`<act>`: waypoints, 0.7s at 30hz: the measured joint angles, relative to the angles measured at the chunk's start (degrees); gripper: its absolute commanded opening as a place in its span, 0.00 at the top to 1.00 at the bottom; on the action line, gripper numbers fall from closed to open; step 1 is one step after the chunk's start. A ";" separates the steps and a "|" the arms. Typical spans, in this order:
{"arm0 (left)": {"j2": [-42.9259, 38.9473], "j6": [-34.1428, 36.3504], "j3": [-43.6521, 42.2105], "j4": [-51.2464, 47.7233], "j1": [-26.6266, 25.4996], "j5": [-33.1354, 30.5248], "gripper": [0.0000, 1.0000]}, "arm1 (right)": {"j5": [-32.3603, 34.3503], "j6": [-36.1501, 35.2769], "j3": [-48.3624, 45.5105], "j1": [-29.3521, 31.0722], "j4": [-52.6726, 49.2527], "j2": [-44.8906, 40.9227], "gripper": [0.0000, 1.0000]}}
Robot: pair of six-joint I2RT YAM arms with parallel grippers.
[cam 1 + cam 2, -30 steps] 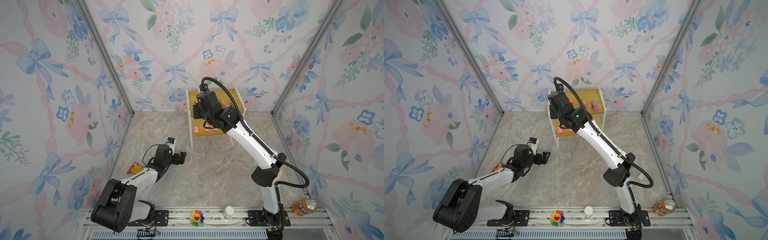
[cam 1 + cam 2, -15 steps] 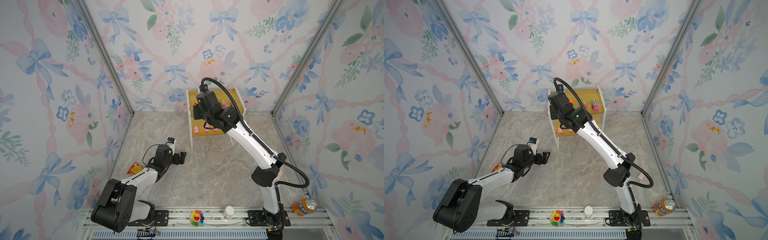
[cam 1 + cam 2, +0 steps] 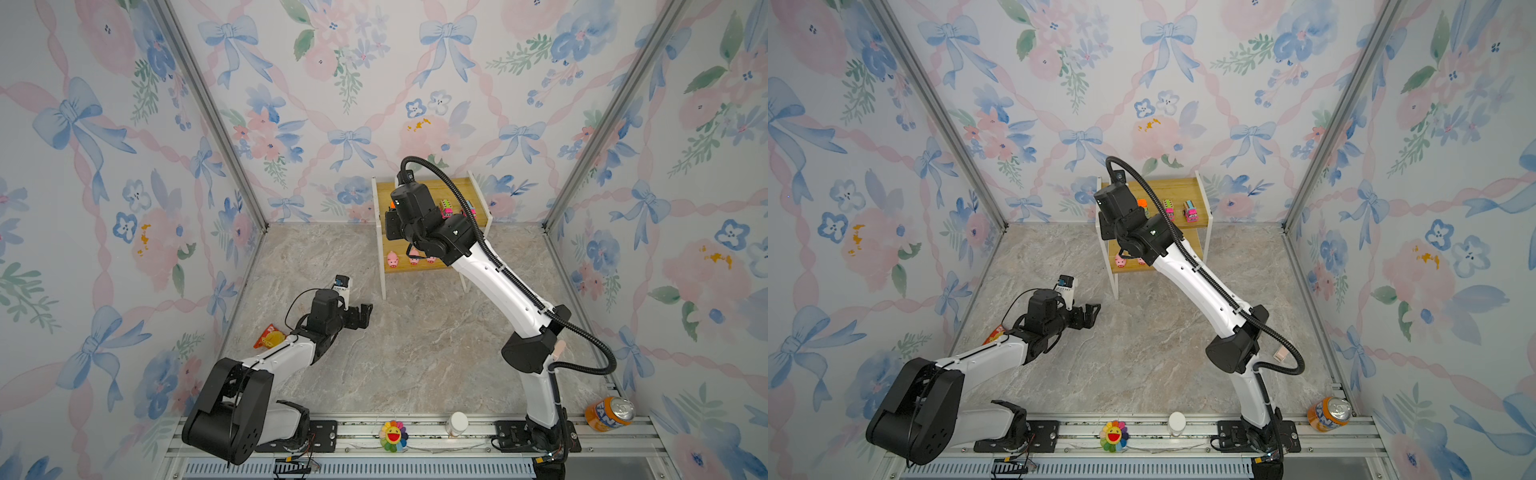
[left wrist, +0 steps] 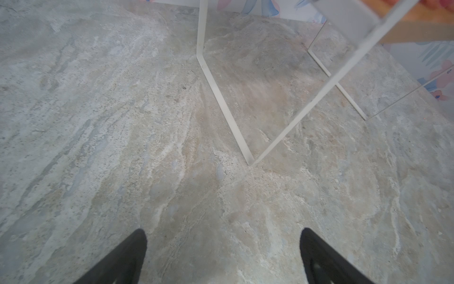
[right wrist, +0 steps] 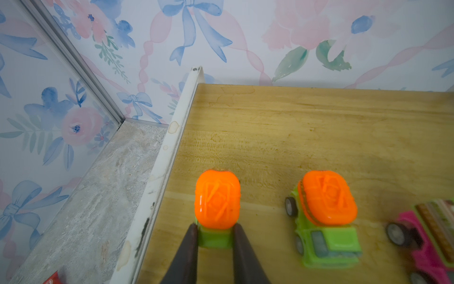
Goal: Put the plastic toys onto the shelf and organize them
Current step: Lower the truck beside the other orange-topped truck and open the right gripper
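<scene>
Starting at the left: a packet (image 3: 268, 336) lying by the wall, not one of the toys, so left alone. Next to it, left gripper (image 3: 360, 316), parked low over the bare tabletop (image 3: 415, 353), jaws wide apart, nothing between them; kept aside, by my judgement, to give room to the other arm.

Farther right, the shelf (image 3: 432, 268), standing against the back wall. On the lower board, three pigs (image 3: 392, 259) in a row near the front edge; a fourth perhaps hidden behind the arm, hard to say.

On the upper board, sorted by kind: green at the left end, pink at the right. Right gripper (image 5: 215, 227) reaching over the left end of this board, closed almost fully on the cab of a green car (image 5: 217, 199), pinched from both sides, orange top toward the wall. Held parallel to the second green car (image 5: 326, 211) just beside it, likely to keep the row even. Beyond these, two pink cars (image 3: 446, 208).

Judging from this: near the end of the job, release of the car to come, with care for the white rim close at the left.
</scene>
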 measured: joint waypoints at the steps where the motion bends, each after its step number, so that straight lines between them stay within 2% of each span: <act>1: 0.00 0.00 0.00 0.00 0.00 0.00 0.02 | 0.00 -0.02 0.00 0.00 0.11 0.00 0.75; 21: -0.02 0.00 0.00 0.00 0.00 0.00 0.02 | 0.00 -0.07 0.00 0.00 0.07 0.00 0.68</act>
